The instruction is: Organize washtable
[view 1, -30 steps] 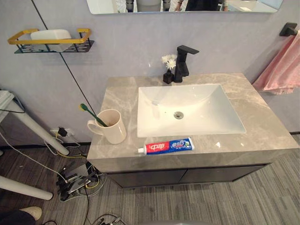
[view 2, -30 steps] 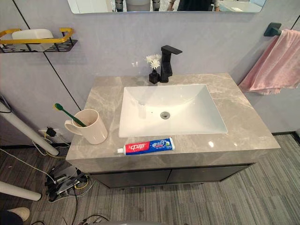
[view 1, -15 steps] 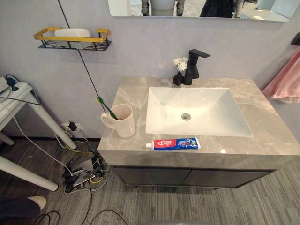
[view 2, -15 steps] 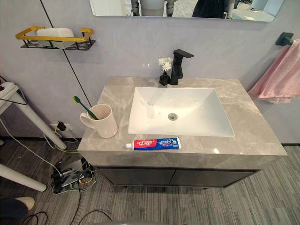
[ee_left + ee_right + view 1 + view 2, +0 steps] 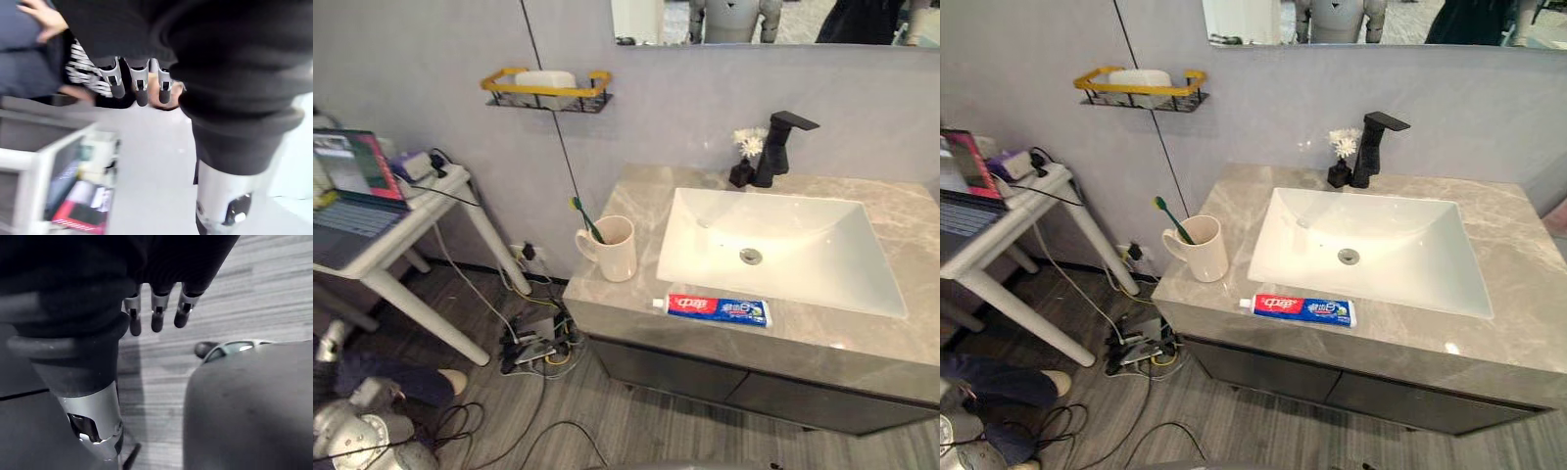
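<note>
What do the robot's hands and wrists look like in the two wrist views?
The left robot hand has silver fingers with dark rounded tips, set in a row beside a black ribbed cover. A silver-grey cylindrical arm section adjoins that cover. The right robot hand looks the same: silver dark-tipped fingers, black ribbed cover, silver-grey arm section.

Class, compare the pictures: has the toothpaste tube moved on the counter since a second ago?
No. The toothpaste tube still lies just before the sink's front rim, cap toward the mug; only the camera has shifted.
</note>
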